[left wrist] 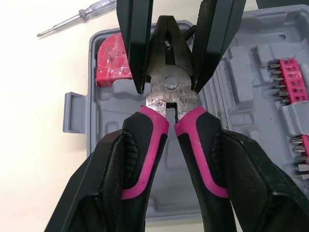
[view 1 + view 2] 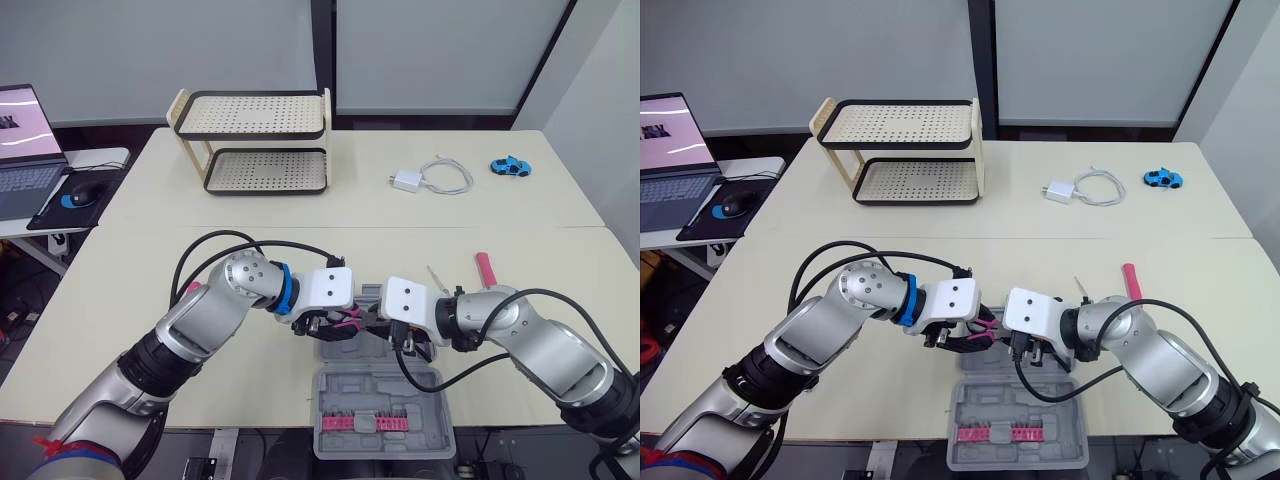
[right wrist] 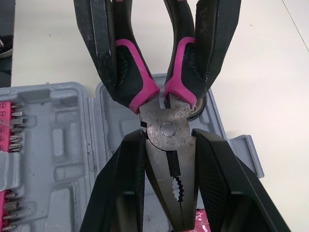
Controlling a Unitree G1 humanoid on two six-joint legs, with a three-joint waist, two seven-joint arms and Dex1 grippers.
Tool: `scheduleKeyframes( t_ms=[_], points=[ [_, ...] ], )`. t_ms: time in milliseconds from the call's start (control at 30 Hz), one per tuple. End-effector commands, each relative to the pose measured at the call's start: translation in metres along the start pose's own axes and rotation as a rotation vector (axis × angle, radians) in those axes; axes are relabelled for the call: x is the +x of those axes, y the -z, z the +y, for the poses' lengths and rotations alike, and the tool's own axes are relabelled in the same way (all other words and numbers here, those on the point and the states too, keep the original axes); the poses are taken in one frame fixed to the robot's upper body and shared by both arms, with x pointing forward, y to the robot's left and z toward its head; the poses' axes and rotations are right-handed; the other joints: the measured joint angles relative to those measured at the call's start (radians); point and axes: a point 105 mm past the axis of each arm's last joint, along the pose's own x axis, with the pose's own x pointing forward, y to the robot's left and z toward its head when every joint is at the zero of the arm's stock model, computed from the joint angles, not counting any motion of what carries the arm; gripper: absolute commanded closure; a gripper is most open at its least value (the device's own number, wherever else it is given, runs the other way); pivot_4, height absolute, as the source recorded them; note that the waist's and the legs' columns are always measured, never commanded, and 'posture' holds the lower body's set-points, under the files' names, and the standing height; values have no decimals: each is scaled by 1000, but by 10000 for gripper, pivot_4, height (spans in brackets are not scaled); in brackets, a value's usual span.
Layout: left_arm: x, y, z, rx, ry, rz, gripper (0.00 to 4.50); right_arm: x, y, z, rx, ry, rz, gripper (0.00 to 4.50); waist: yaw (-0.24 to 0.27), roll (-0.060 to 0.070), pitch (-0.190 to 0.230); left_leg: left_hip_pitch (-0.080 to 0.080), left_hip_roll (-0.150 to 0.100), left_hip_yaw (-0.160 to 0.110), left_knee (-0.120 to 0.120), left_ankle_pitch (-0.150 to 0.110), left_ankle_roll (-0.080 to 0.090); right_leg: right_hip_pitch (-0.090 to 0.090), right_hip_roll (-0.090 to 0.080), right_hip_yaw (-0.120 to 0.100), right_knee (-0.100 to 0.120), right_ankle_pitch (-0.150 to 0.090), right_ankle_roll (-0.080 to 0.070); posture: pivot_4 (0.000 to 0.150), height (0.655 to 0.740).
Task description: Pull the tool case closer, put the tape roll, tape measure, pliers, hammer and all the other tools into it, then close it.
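The pink-handled pliers hang over the open grey tool case at the table's front edge. My left gripper is letting go of the pink handles. My right gripper comes from the opposite side, its fingers pressed against both sides of the pliers' head near the pivot. In the case lie a red tape measure in one end pocket and a pink strip of bits. A slim screwdriver and a pink-handled tool lie on the table to the right of the case.
A two-tier perforated rack stands at the back left. A white charger with cable and a blue toy car lie at the back right. A laptop sits on a side table to the left.
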Motion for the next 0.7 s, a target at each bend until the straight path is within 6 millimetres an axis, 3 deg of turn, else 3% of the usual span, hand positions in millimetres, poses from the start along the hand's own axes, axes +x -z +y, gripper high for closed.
scheduleKeyframes(
  t_ms=[33,167,200,433,700],
  points=[
    [-6,-5,-4,96,38,-32,12757,-7,-15,-6,-66,24,-46,33177,0,0,0,0,0,0,0,0,0,0,0,0,0,0,0,1500,7400],
    [-20,2,0,97,17,-63,671,-15,-15,-6,-81,13,-41,33177,0,0,0,0,0,0,0,0,0,0,0,0,0,0,0,1500,7400],
    [-26,4,0,92,12,-76,0,-18,-15,-7,-86,11,-37,33177,0,0,0,0,1,0,0,0,0,-1,0,0,0,0,0,1500,7400],
    [-69,25,-13,34,27,-166,0,-46,-7,-11,-133,-28,46,33178,0,1,0,0,1,0,0,0,0,-2,0,1,0,0,0,1500,7400],
    [-79,48,-37,-3,35,-147,0,-55,12,-12,-181,-65,163,33178,0,1,0,0,2,0,-1,-2,4,-1,0,1,0,0,0,1500,7400]
  ],
)
